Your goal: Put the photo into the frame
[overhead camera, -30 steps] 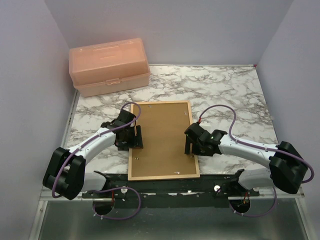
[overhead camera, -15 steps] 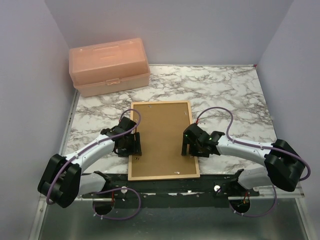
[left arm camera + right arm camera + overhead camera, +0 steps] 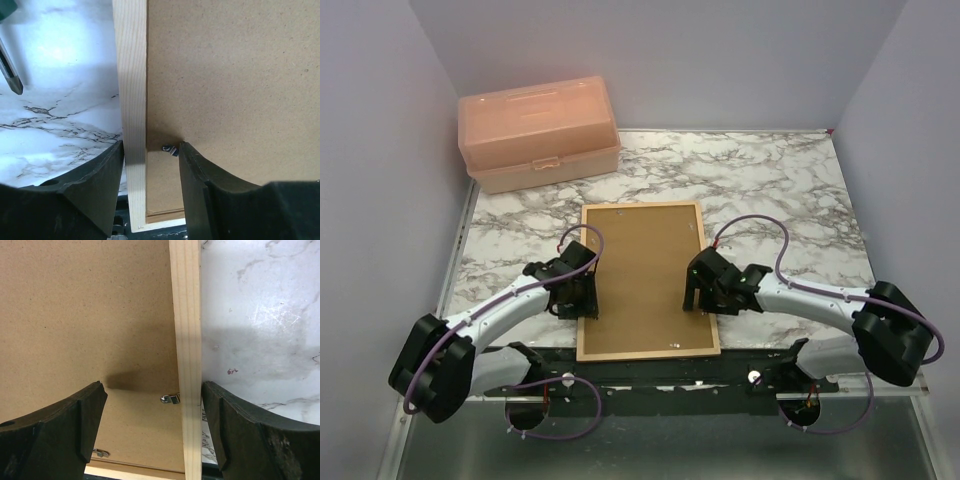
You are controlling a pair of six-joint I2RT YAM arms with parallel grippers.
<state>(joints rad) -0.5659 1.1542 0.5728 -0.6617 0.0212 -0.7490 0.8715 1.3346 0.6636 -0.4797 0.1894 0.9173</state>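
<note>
The light-wood frame (image 3: 640, 206) lies face down on the marble table, with the brown backing board (image 3: 645, 270) set in it. The photo is hidden. My left gripper (image 3: 588, 292) is open and straddles the frame's left bar (image 3: 131, 75); a small metal clip (image 3: 170, 149) sits between its fingers on the board (image 3: 230, 75). My right gripper (image 3: 694, 290) is open and straddles the right bar (image 3: 186, 315), its outer finger (image 3: 235, 430) close against the wood. Another clip (image 3: 170, 399) sits by that bar on the board (image 3: 85, 305).
A peach plastic toolbox (image 3: 538, 133) stands at the back left of the marble table (image 3: 780, 190). The frame's near edge lies at the black rail (image 3: 650, 368) by the arm bases. Walls close in on the left, right and back.
My left gripper has slid along the left bar toward the near edge. My right gripper has shifted a little inward over the right bar. The frame has hardly moved.
</note>
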